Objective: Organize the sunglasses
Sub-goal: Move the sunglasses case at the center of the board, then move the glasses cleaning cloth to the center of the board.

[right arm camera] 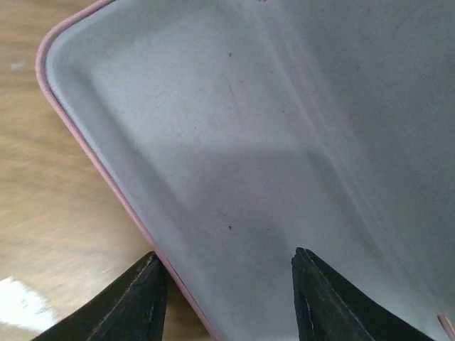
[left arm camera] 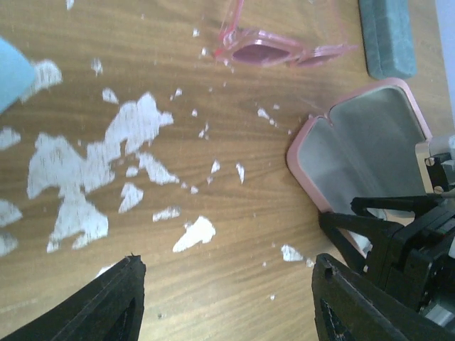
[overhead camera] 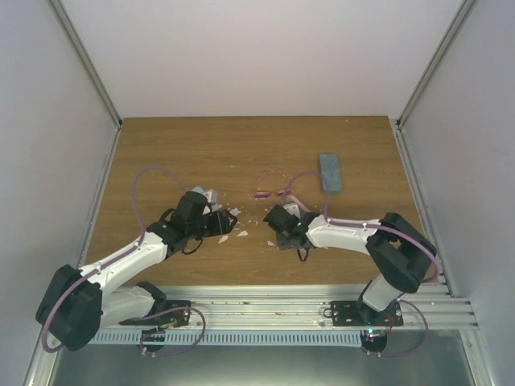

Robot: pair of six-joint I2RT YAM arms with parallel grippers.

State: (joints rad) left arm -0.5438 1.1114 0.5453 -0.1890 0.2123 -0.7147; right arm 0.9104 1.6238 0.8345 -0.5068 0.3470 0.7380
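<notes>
The pink sunglasses (overhead camera: 269,193) lie unfolded on the table mid-back, and also show at the top of the left wrist view (left arm camera: 281,51). The dark pair is not in view. An open pink case (left arm camera: 370,138) with grey lining lies just right of them. My right gripper (overhead camera: 283,219) is open right over that case (right arm camera: 234,142); one finger (right arm camera: 135,302) is outside the pink rim and the other (right arm camera: 334,302) is over the lining. My left gripper (overhead camera: 225,223) is open and empty above bare wood (left arm camera: 227,284), left of the case.
A closed blue-grey case (overhead camera: 330,171) lies at the back right, also seen in the left wrist view (left arm camera: 387,35). A light blue cloth (left arm camera: 13,74) sits by the left gripper. White worn patches (left arm camera: 71,170) mark the wood. Grey walls enclose the table.
</notes>
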